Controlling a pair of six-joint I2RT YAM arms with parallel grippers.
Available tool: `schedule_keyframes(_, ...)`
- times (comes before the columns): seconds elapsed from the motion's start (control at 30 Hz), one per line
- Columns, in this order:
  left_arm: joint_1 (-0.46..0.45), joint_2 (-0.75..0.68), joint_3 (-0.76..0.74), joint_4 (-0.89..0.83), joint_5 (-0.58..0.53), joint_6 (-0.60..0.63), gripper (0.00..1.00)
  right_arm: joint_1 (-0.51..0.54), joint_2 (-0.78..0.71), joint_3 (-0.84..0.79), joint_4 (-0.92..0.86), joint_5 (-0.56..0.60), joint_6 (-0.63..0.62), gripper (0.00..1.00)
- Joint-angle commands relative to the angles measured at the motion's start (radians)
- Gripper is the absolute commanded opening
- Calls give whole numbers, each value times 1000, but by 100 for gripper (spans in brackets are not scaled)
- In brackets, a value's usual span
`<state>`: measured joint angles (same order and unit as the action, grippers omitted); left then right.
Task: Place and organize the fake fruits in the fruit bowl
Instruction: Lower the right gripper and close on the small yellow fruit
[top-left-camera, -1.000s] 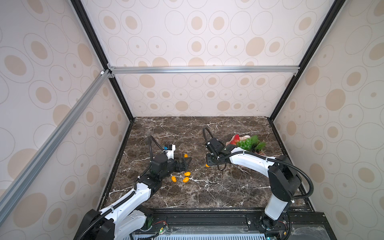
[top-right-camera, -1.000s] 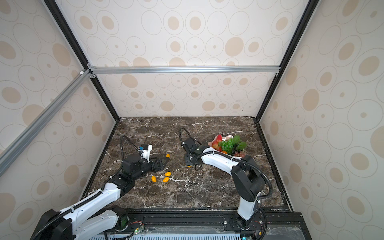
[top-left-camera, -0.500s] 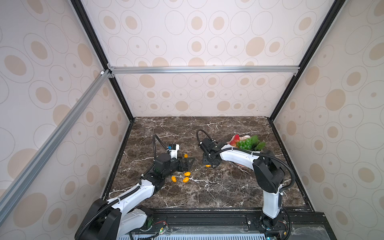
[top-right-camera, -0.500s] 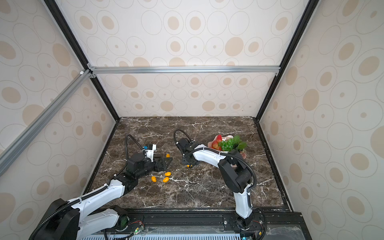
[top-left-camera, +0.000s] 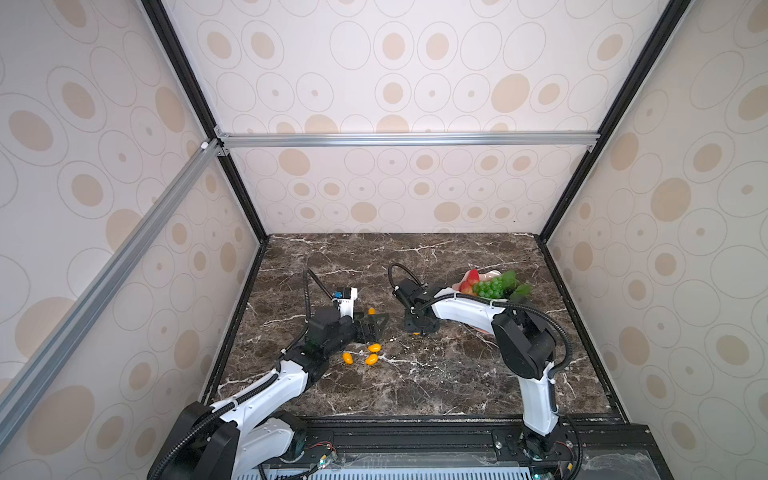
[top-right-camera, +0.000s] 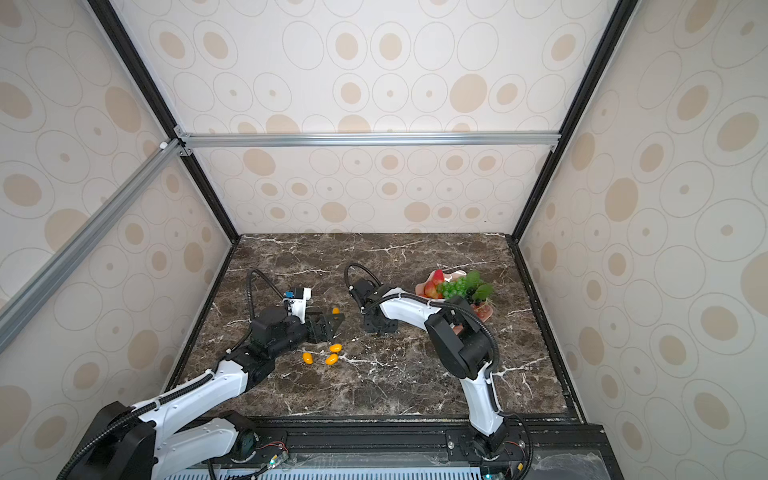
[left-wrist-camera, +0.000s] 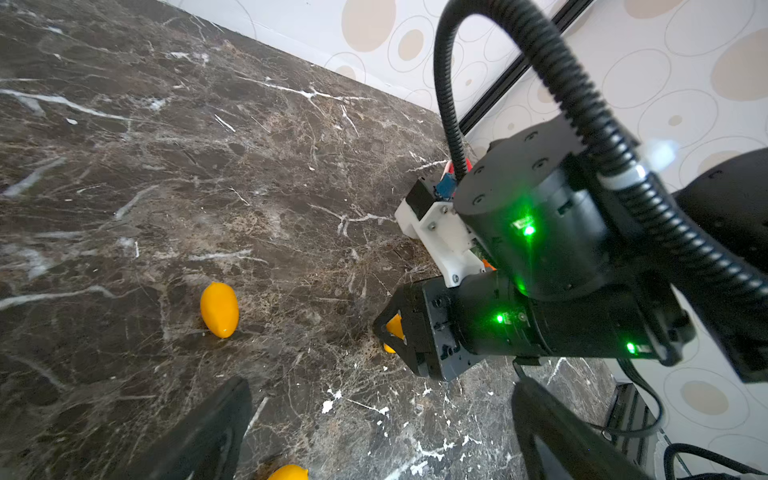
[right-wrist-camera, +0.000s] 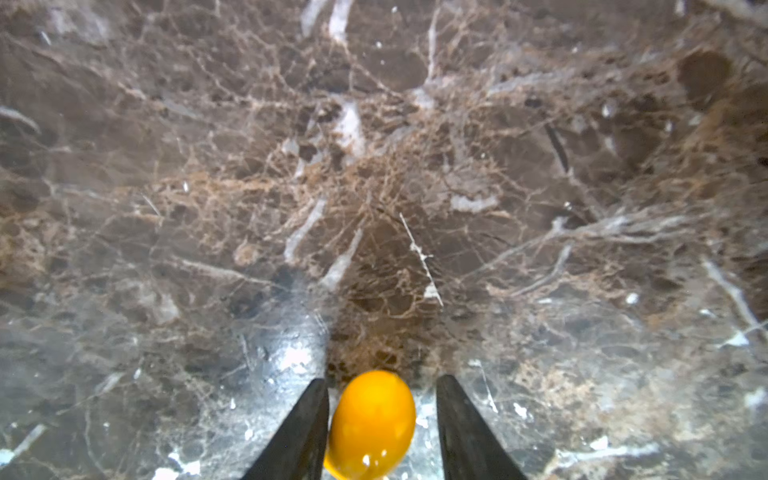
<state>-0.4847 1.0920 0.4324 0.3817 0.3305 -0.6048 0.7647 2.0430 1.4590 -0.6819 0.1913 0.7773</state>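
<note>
The fruit bowl (top-left-camera: 494, 274) (top-right-camera: 460, 274), pale pink, stands at the right rear and holds a green grape bunch (top-left-camera: 492, 286) (top-right-camera: 457, 286) and red fruit (top-left-camera: 471, 277). My right gripper (top-left-camera: 419, 328) (top-right-camera: 380, 330) (right-wrist-camera: 381, 379) points down at the table and is open. Its fingers straddle a yellow oval fruit (right-wrist-camera: 372, 424) (left-wrist-camera: 394, 326); one finger touches it, the other stands just off it. My left gripper (top-left-camera: 374, 326) (top-right-camera: 328, 324) (left-wrist-camera: 380, 382) is wide open and empty, low over the table beside the right one. Three yellow fruits (top-left-camera: 371, 359) (top-right-camera: 331, 359) lie just in front of it.
Another small yellow fruit (top-left-camera: 372, 311) (top-right-camera: 336, 310) (left-wrist-camera: 219, 309) lies behind the left gripper. The right arm's white link (top-left-camera: 465, 311) stretches across in front of the bowl. Patterned walls close in the dark marble table (top-left-camera: 415, 386) on three sides.
The right gripper has shifted a little to the left and now sits over the yellow fruit. The left arm has edged forward toward the middle.
</note>
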Motion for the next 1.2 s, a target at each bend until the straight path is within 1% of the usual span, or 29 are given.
schedule_keyframes(0.0,-6,-7,10,33,-3,17,99,5,12,5,-36,13,7,44)
schedule_keyframes(0.43,-7,6,14,44,7,14,99,4,22,2,-25,0,-9,36)
schedule_keyframes(1.17,-7,-4,9,42,10,14,99,1,48,3,-24,-20,-17,36)
